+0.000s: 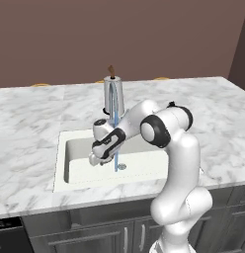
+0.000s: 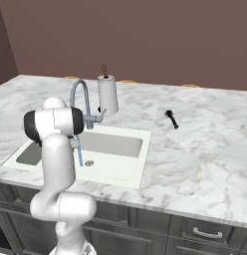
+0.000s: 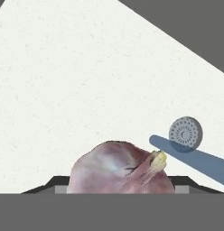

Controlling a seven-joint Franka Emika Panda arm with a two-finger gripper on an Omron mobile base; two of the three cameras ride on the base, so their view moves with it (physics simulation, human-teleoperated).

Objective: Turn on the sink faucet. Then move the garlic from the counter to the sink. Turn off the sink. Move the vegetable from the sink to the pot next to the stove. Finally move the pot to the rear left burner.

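Note:
The sink faucet (image 2: 80, 94) arches over the off-white sink (image 2: 130, 149) and a thin blue stream of water (image 1: 116, 148) runs down beside the round drain (image 1: 121, 167). My gripper (image 1: 95, 159) hangs low over the sink's left half, just left of the stream. In the hand view the pinkish garlic (image 3: 118, 171) sits close up between my fingertips, above the sink floor, with my gripper (image 3: 120, 186) shut on it. The drain (image 3: 185, 134) and the stream lie to its right. The pot and the stove are out of view.
A white cylinder on a holder (image 2: 107, 94) stands behind the faucet on the marble counter (image 2: 195, 149). A small black object (image 2: 171, 118) lies on the counter right of the sink. Dark cabinets (image 2: 205, 231) run below the counter's front edge.

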